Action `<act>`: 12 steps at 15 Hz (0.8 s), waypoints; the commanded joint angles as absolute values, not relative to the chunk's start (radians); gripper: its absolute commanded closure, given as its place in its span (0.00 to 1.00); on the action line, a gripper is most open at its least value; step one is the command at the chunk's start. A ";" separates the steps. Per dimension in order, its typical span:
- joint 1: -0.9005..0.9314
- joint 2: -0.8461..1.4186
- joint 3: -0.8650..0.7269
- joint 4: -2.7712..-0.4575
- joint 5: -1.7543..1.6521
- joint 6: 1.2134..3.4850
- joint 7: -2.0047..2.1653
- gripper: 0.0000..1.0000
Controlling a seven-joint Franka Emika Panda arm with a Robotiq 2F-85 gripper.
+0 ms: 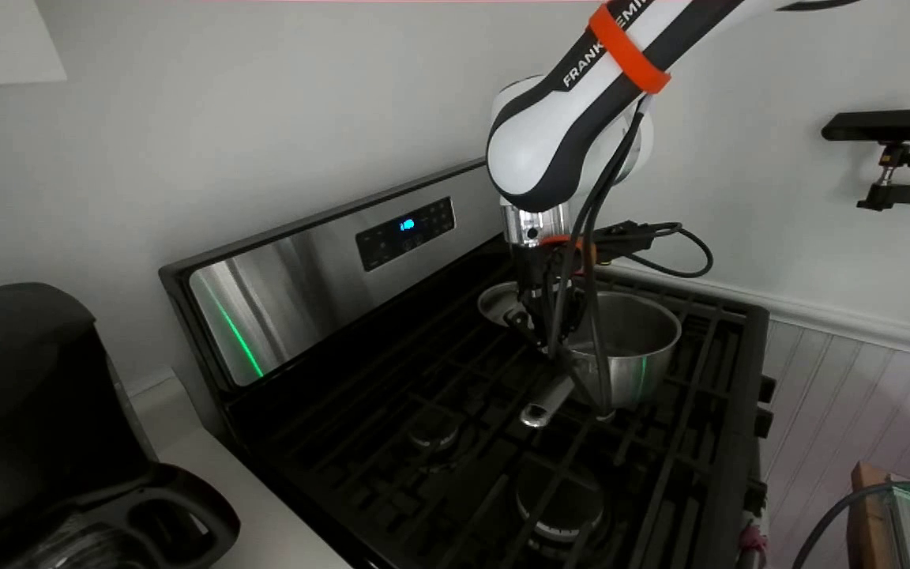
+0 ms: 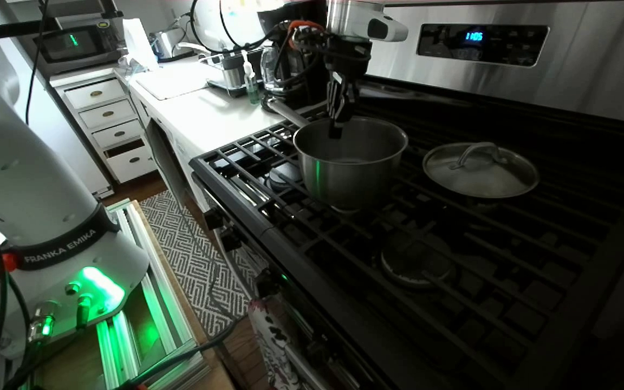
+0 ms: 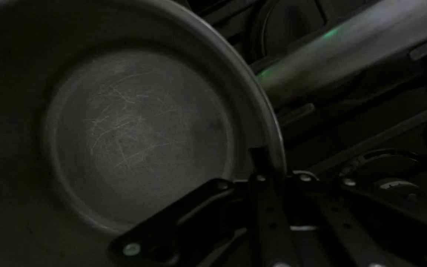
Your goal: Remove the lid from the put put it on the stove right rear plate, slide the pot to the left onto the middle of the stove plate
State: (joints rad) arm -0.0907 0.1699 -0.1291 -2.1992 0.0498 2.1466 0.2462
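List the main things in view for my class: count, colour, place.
stove: one, black, under pot and lid
pot: one, silvery, on stove
lid: one, silvery, on stove, apart from pot
display: one, black, blue digits, stove's back
coffee maker: one, black, beside stove
microwave: one, dark, far corner
drawers: four, white, below microwave
rug: one, black-and-white, floor
cloth: one, multicoloured, stove's front
robot arm: one, white and black, above stove
fingers: two, black, apparently closed on pot's rim
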 commanded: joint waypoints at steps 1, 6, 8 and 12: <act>-0.082 0.144 -0.120 -2.242 0.057 2.157 0.268 0.99; -0.080 0.146 -0.115 -2.251 0.056 2.157 0.267 0.72; -0.080 0.143 -0.113 -2.257 0.054 2.159 0.267 0.47; -0.084 0.119 -0.120 -2.260 0.040 2.171 0.269 0.19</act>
State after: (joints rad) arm -0.0846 0.1675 -0.1158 -2.2286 0.0504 2.1505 0.2478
